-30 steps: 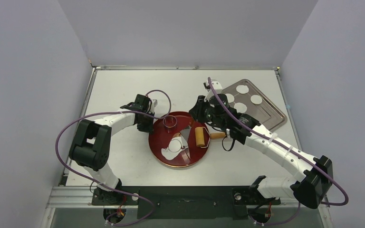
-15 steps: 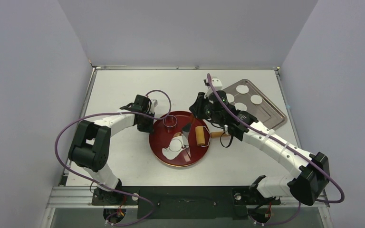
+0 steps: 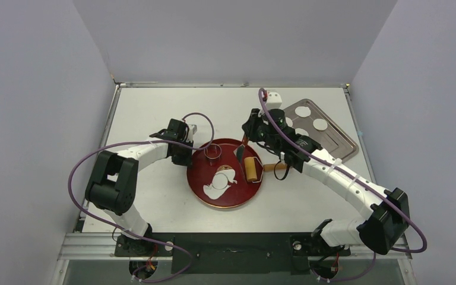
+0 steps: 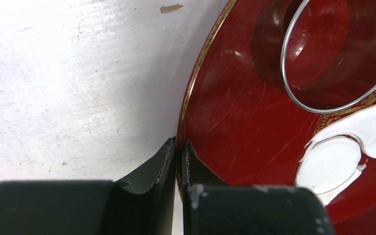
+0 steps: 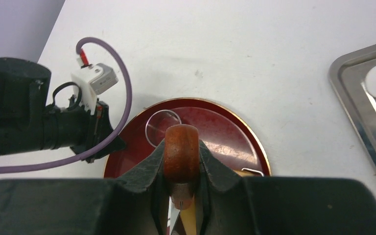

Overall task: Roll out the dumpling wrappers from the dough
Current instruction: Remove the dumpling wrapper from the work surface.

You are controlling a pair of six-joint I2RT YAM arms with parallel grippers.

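From above, the right fingers (image 3: 248,135) have drawn back toward the far rim of the red plate (image 3: 198,181), lifting the scraper (image 3: 239,155) off the dough (image 3: 221,183). It now lies bare mid-plate, w/ ring cutter (image 3: 212,151) and rolling pin (image 3: 251,169) nearby, so prob. ready for the next cut. Wrappers (image 3: 320,124) sit on the steel tray (image 3: 335,142), one part-hidden by the right arm. Left wrist: left fingers (image 4: 178,149) pinched nearly closed on the plate rim. Right wrist: fingers clamp the scraper's wooden handle; blade mostly cut off, dough unseen.
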